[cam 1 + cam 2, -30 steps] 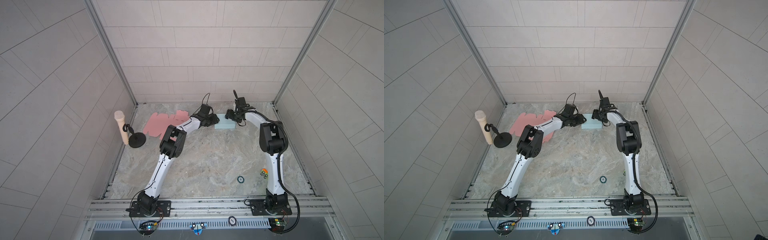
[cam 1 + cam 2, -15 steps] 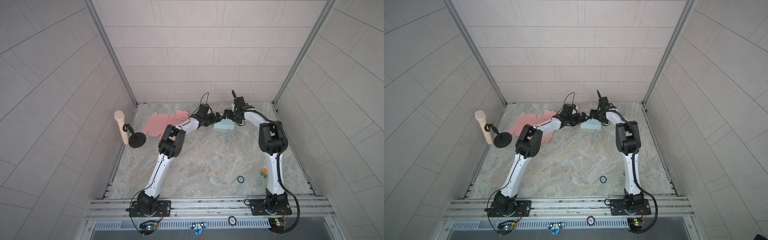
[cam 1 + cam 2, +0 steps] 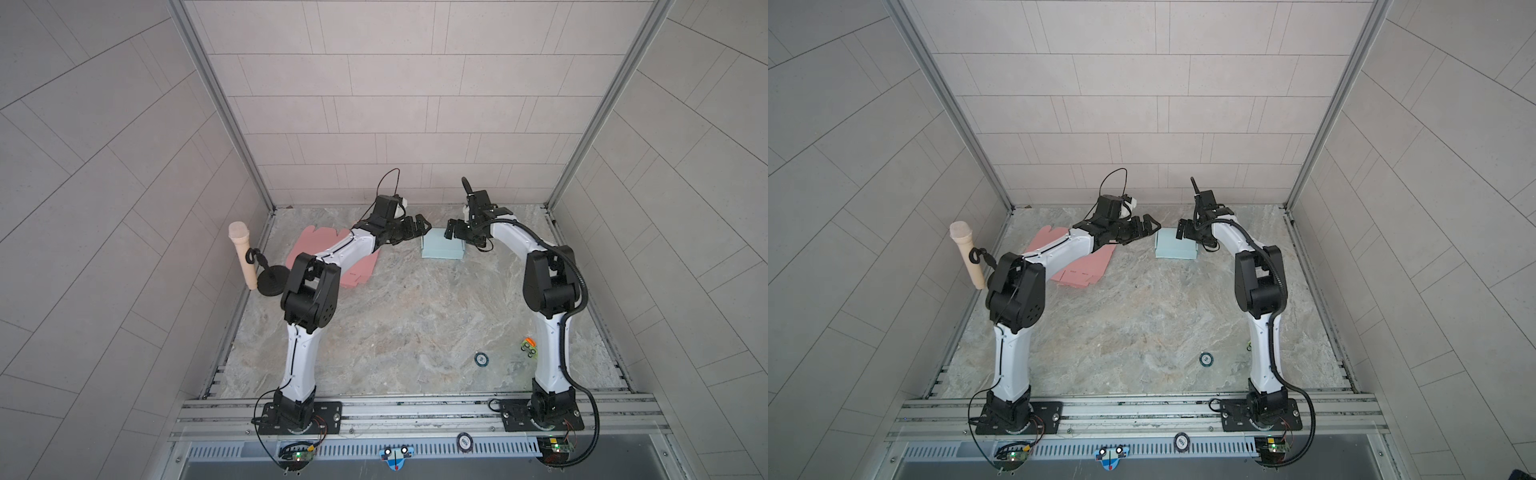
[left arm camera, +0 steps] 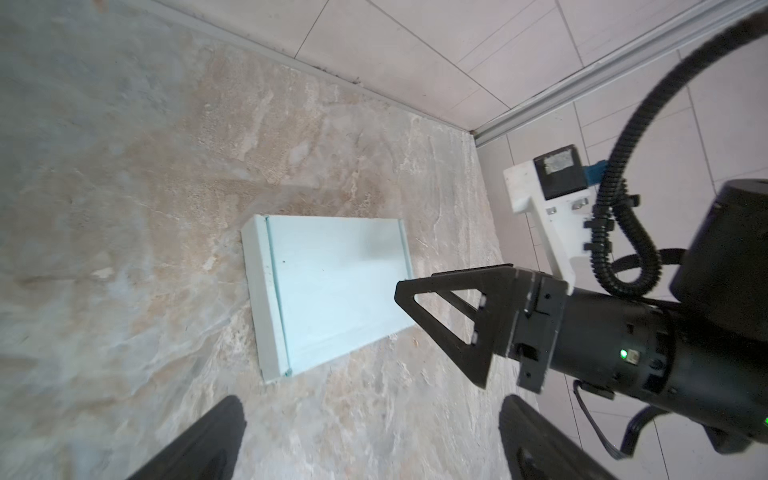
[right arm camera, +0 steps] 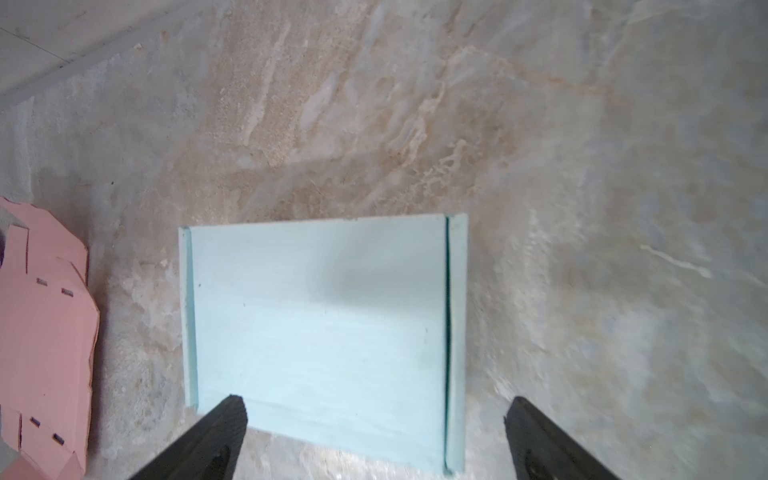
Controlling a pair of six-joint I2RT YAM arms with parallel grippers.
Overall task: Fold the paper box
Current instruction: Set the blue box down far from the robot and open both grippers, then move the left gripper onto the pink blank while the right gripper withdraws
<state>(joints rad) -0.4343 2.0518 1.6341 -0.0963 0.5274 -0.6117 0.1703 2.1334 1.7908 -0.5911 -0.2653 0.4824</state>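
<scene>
The paper box [image 3: 442, 248] [image 3: 1176, 248] is pale blue, folded shut, and lies flat on the marble floor near the back wall. No gripper touches it. My left gripper [image 3: 422, 224] [image 3: 1150, 226] hovers just left of it, open and empty. My right gripper [image 3: 453, 230] [image 3: 1183, 230] hangs open over its back right corner. The left wrist view shows the box [image 4: 332, 286] ahead of my spread left gripper [image 4: 370, 419], with the right gripper [image 4: 440, 316] beyond it. In the right wrist view the box [image 5: 320, 332] lies partly between the wide fingers of my right gripper [image 5: 374, 419].
Flat pink cardboard blanks [image 3: 328, 257] [image 5: 41, 332] lie under the left forearm. A beige microphone [image 3: 243, 259] leans on a black stand [image 3: 272, 280] by the left wall. A small round disc [image 3: 481, 358] and a green-orange toy [image 3: 529, 347] lie near the right arm's base.
Both grippers have opened wide and pulled back from the box, the left one to the left, the right one slightly up and left. The box has shifted slightly to the left.
</scene>
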